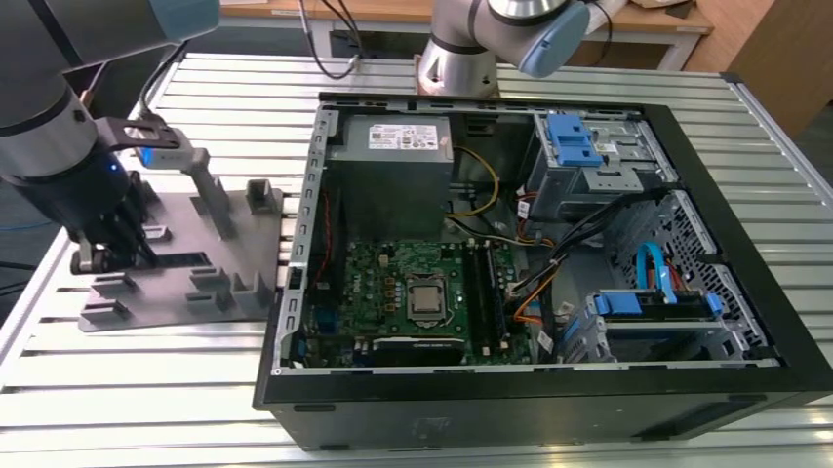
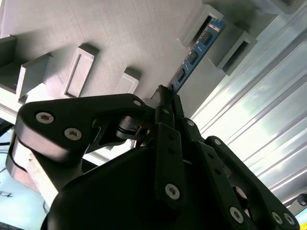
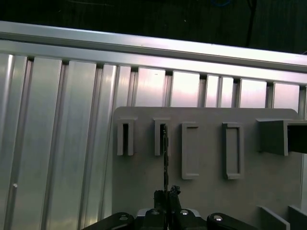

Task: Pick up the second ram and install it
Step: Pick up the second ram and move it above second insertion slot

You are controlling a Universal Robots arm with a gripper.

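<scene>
Hand (image 2: pixel 166 98) clenched on near end of second ram (image 2: pixel 194 55); board on edge, long axis running straight out from the fingertips, far end above a slot of grey fixture (image 2: pixel 115 33). Fixture sits on counter (image 1: pixel 143 390), at exterior view's left of open computer case (image 1: pixel 521 405)

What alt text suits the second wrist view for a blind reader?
The black gripper is closed on one end of the second ram, a board standing on edge with its far end above a slot of the grey fixture. The fixture lies on a ribbed metal table.
</scene>
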